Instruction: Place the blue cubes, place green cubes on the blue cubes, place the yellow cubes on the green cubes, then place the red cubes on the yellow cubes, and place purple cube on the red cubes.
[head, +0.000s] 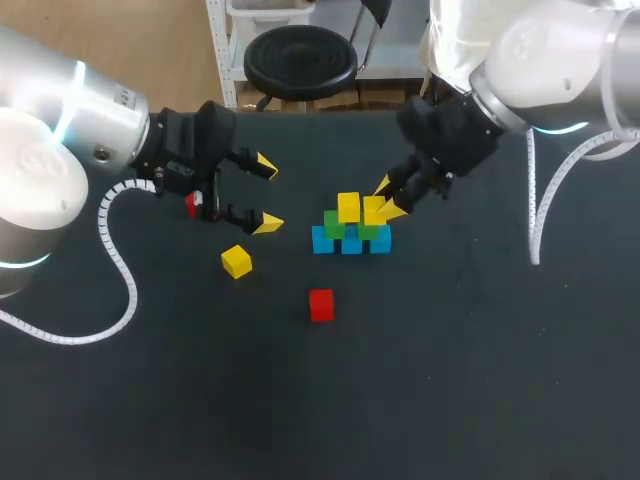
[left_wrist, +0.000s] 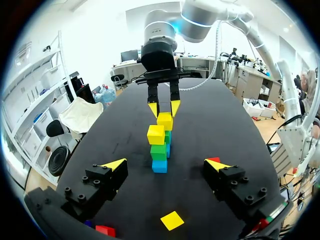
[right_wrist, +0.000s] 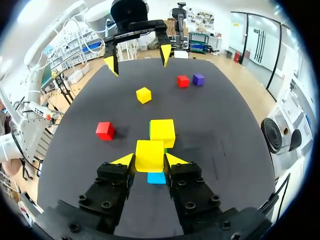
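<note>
Our right gripper (right_wrist: 150, 160) has its jaws narrow, pinched on a yellow cube (right_wrist: 149, 155) from two opposite faces. Our left gripper (head: 266, 194) stands with jaws wide and nothing between them.

Just under the held cube lies the stack. The blue cubes (head: 350, 241) form a row with the green cubes (head: 334, 224) on them. A second yellow (right_wrist: 162, 132) is already seated just ahead of the right fingers, beside the one we hold. We cannot tell whether the held cube touches its green.

Well ahead of the right jaws lies a loose yellow (right_wrist: 143, 95), with a red cube (right_wrist: 105, 130) off to one side. Further on, near the left gripper, a second red (right_wrist: 183, 80) sits with the purple cube (right_wrist: 198, 79) beside it. The loose yellow lies roughly beneath the left jaws, and the second red sits just behind them.

We judge these cubes light, rigid and smooth-faced. A modest squeeze on two parallel faces, about mid-height, should do, whereas a corner grip would let a cube twist. The cubes are not fragile, but the stack is. It is made of small blocks sitting loose on one another, and a finger opening too wide beside the seated yellow could easily nudge them. We would release gently and lift straight up.
</note>
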